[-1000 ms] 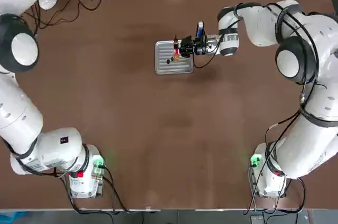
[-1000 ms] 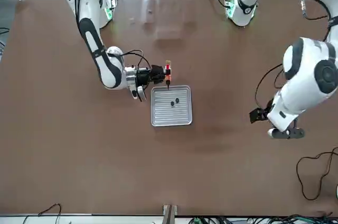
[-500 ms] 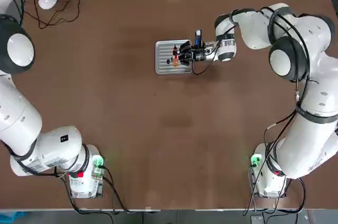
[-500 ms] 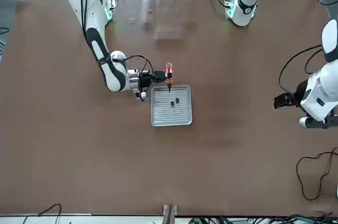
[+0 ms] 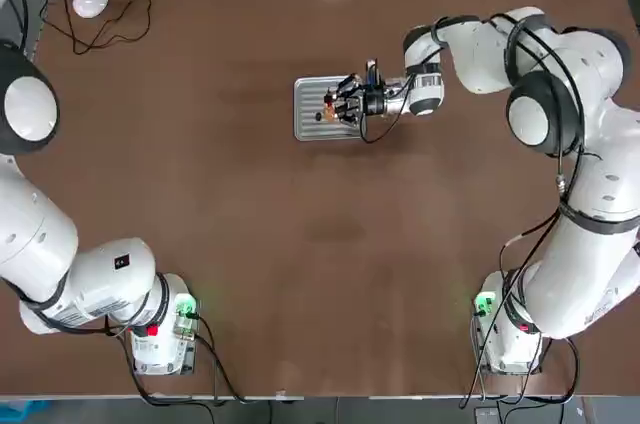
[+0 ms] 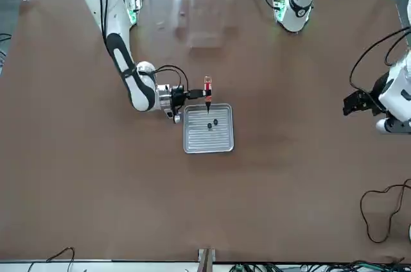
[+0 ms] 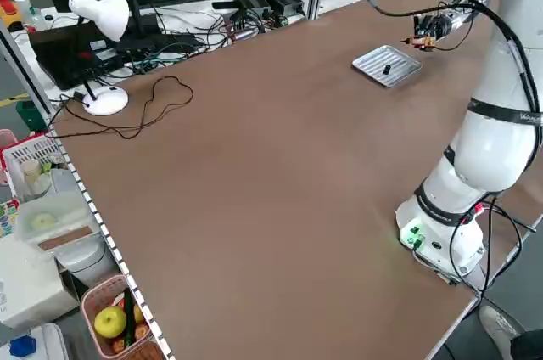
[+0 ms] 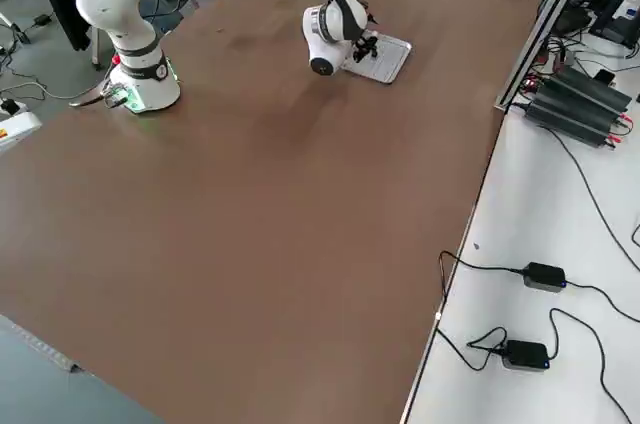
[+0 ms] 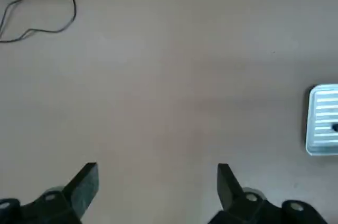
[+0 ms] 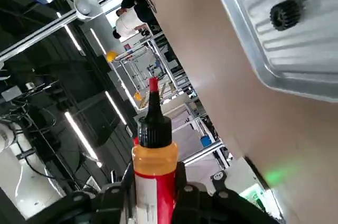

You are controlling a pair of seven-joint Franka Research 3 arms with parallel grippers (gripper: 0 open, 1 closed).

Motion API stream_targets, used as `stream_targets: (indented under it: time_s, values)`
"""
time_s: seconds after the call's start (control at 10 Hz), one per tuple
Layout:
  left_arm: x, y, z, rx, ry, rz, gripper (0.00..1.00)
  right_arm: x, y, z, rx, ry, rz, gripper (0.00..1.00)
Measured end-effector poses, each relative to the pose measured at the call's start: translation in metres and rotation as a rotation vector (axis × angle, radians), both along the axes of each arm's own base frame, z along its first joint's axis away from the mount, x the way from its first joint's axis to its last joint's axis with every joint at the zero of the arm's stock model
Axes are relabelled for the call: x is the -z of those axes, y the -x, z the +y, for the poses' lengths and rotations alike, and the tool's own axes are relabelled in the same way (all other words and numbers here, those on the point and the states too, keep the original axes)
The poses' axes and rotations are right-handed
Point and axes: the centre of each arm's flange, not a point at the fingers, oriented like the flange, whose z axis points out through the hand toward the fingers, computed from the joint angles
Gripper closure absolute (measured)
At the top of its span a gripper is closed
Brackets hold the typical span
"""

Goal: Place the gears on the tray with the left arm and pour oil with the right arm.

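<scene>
Black right pincer point(image 6: 207, 93) grips the red-and-white oil bottle point(image 10: 154, 167) at the ribbed silvery metal tray's point(image 6: 209, 145) front-view twelve o'clock; two black toothed gears point(image 10: 285, 14) lie inside. Black left pincer point(image 6: 350, 102) hangs wide at three.

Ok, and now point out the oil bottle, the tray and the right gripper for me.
Oil bottle point(image 10: 155, 158): right wrist view, on its orange shoulder.
Tray point(image 6: 209, 151): front view, on its near rim.
Right gripper point(image 6: 208, 93): front view, between its fingertips.
</scene>
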Motion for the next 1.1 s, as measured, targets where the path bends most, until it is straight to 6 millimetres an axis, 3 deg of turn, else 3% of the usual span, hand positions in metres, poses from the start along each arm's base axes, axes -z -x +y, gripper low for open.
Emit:
stream_targets:
  time_s: [0.5,1.1]
  values:
    - [-0.009,0.022,-0.001,-0.013,-0.025,0.040,0.01,0.004,0.000,0.000,0.001,0.005,0.029,0.69]
    - [-0.011,0.025,-0.003,-0.015,0.008,0.042,0.01,0.006,-0.001,0.007,0.012,0.048,0.052,0.69]
